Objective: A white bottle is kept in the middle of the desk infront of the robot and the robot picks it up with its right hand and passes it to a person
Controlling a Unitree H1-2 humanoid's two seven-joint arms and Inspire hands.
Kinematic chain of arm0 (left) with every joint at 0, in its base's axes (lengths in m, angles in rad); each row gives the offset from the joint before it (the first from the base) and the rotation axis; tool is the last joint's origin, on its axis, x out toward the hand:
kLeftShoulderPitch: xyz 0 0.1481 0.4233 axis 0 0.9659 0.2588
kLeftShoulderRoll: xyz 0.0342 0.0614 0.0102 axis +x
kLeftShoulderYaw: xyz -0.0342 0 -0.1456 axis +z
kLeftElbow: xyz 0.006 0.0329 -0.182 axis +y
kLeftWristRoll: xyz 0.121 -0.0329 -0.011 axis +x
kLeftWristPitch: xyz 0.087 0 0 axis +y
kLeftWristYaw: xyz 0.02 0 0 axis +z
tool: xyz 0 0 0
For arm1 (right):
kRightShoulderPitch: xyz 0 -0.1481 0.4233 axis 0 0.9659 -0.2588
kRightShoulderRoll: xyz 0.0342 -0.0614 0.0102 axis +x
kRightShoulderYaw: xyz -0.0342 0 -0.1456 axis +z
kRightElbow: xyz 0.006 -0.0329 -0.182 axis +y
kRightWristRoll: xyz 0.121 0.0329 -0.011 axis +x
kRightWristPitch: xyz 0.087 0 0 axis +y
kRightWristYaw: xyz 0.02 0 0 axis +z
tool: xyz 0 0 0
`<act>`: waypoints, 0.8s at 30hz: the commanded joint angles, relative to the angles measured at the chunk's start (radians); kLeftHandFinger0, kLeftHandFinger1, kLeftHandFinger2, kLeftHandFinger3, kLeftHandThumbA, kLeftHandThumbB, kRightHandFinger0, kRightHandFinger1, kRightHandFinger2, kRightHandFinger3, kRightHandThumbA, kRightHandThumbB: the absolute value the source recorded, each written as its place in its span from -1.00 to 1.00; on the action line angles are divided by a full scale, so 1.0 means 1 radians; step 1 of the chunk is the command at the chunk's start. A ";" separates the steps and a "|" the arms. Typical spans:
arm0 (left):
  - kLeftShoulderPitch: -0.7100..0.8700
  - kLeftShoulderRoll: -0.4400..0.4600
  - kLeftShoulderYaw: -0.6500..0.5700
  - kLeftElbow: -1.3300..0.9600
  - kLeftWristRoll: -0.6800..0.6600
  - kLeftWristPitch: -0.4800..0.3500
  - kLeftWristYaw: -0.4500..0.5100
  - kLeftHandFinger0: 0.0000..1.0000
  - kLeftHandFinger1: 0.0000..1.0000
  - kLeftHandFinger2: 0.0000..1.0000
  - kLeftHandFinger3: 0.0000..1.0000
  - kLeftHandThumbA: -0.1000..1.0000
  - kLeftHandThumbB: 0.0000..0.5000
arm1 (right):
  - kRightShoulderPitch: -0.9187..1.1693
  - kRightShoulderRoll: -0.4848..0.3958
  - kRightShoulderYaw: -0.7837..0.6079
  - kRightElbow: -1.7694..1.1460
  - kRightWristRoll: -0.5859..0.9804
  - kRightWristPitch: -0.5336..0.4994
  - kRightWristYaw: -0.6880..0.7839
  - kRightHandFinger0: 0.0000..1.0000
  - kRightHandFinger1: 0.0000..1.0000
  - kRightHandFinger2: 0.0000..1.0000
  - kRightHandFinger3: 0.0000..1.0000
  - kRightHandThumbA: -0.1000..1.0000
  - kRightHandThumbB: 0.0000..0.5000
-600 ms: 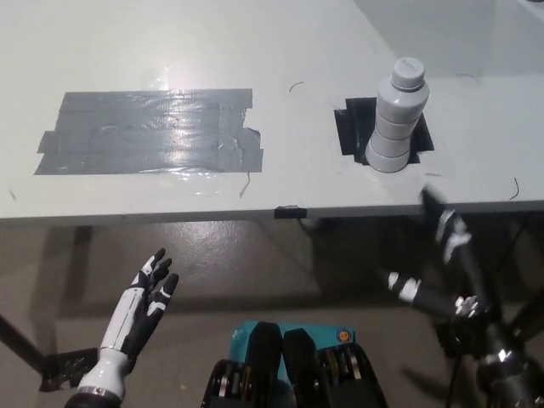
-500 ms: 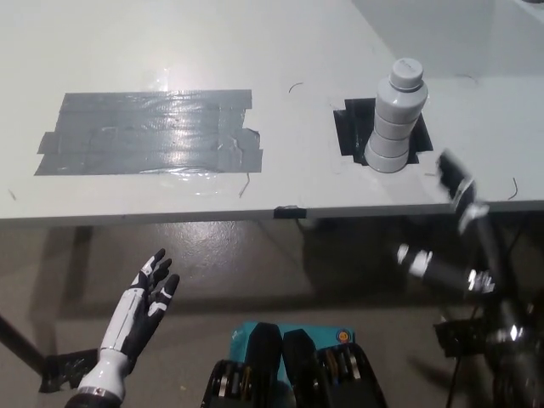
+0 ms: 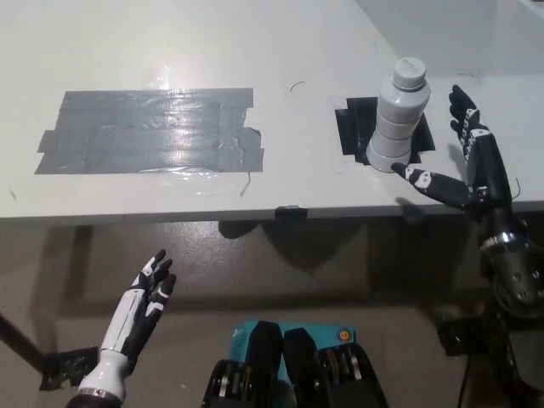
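While the white left hand point(image 3: 140, 310) rests low at the lower left, below the bench edge, palm turned up with its fingers apart and holding nothing, the work belongs to the other side. Nearer the bench, the black right hand point(image 3: 466, 166) is raised above the front edge of the pale grey bench point(image 3: 280, 51), with its forearm rising from the lower right. Its fingers are spread wide: one points left toward the base of the bottle, the others reach up and away on the bottle's right, so the hand forms an open cradle just beside it. No contact shows; the hand appears close to the bottle but apart from it.

Farther back, the white ribbed plastic bottle with a round cap point(image 3: 398, 119) stands upright on a square patch of black tape point(image 3: 355, 127), right of the bench's middle. A broad patch of grey duct tape point(image 3: 149, 132) lies well apart to the left.

Judging by this, the step in hand is the reach, just before grasping. The next move calls for sliding the hand left until the bottle's body sits between the fingers, then closing evenly without tipping it.
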 commanded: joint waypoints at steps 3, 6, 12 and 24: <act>-0.012 0.000 0.002 -0.017 0.008 -0.045 0.006 0.85 1.00 1.00 1.00 0.84 -0.71 | -0.131 -0.020 -0.024 0.159 0.010 0.010 -0.044 1.00 1.00 1.00 1.00 1.00 0.57; -0.011 -0.002 0.002 -0.025 0.008 -0.034 0.005 0.85 1.00 1.00 1.00 0.84 -0.70 | -0.165 -0.020 -0.026 0.217 0.010 0.017 -0.052 1.00 1.00 1.00 1.00 1.00 0.54; -0.016 0.000 0.002 -0.028 0.012 -0.029 0.004 0.85 1.00 1.00 1.00 0.85 -0.74 | -0.236 -0.015 -0.024 0.320 0.027 0.028 -0.039 1.00 1.00 1.00 1.00 1.00 0.73; -0.019 0.003 0.001 -0.027 0.012 -0.036 0.000 0.84 1.00 1.00 1.00 0.85 -0.72 | -0.325 0.014 -0.012 0.459 0.043 0.004 -0.030 1.00 1.00 1.00 1.00 1.00 0.80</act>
